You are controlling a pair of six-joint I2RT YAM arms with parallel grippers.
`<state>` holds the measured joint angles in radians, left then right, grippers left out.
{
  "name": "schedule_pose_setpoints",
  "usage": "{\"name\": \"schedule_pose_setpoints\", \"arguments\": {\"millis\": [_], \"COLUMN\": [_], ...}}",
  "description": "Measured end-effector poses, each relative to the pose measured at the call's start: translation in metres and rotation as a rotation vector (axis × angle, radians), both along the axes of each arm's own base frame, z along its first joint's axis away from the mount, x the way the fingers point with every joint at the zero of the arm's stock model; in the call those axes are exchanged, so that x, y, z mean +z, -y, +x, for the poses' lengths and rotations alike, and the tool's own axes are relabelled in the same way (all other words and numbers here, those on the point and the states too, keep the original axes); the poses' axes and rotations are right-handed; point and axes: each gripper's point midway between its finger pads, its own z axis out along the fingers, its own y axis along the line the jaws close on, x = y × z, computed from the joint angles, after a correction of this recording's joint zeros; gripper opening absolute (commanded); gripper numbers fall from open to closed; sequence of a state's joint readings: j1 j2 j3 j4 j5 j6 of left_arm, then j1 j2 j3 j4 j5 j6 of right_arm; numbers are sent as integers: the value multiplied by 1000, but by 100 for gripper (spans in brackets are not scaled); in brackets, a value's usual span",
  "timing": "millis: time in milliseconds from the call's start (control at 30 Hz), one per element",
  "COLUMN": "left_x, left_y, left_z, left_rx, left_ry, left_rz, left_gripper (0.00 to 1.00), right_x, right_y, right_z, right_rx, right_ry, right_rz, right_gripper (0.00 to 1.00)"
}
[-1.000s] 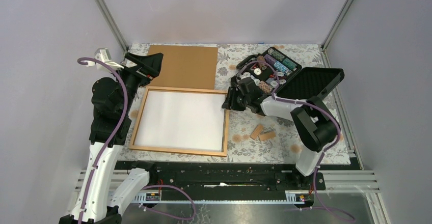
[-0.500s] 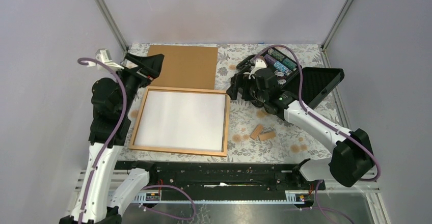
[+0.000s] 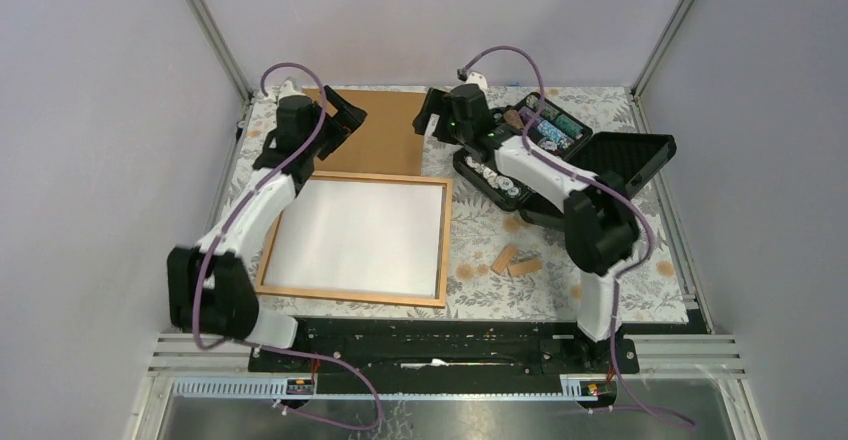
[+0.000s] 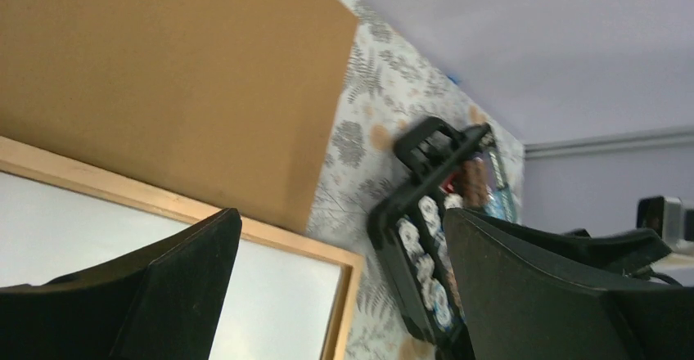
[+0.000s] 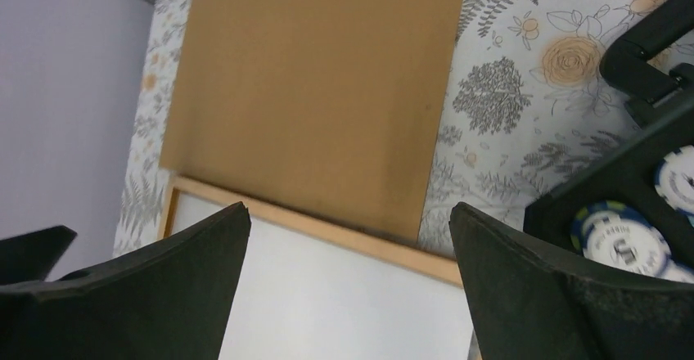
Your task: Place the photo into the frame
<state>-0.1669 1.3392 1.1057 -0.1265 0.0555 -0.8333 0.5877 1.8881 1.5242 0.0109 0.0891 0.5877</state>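
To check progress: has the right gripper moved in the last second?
Yes. From the right edge of the frame, the right gripper went toward the far wall, and is now at the right edge of the brown board.

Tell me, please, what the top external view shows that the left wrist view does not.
Only the top view shows the whole right gripper, open, two small wooden blocks and the open lid of the chip case. Only the left wrist view shows the left gripper from close up, its fingers spread wide with nothing between them. Both show the brown board, the frame with the photo lying white side up inside it, the chip case and the flowered cloth.
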Motion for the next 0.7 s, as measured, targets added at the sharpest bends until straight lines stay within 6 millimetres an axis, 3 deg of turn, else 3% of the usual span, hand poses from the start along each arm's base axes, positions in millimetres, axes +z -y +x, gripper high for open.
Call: {"name": "schedule_pose_setpoints", "arguments": {"millis": [233,367,567,700], "left_x": [-76,-109,-137,-167], "left_y": [-12,-52,-128,-146], "left_z": [80,108,139,149], "left_rx": [146,274,414,432], "left_ry": [-120,-152,-167,-204], "left_rz": [-6,-29,-27,-40], "left_gripper": [99,99,99,99], "right_x": [-79,-121,-126,-139], "right_y": [-14,-10,-17,-33], "right_z": [58,66,76,91], "right_rx": [-45,-40,-25,6], "right_ry": [-104,-163,-155,-162], "right_rz": [-8,-54,-49,-27], "right_gripper": [100,100,99,97]}}
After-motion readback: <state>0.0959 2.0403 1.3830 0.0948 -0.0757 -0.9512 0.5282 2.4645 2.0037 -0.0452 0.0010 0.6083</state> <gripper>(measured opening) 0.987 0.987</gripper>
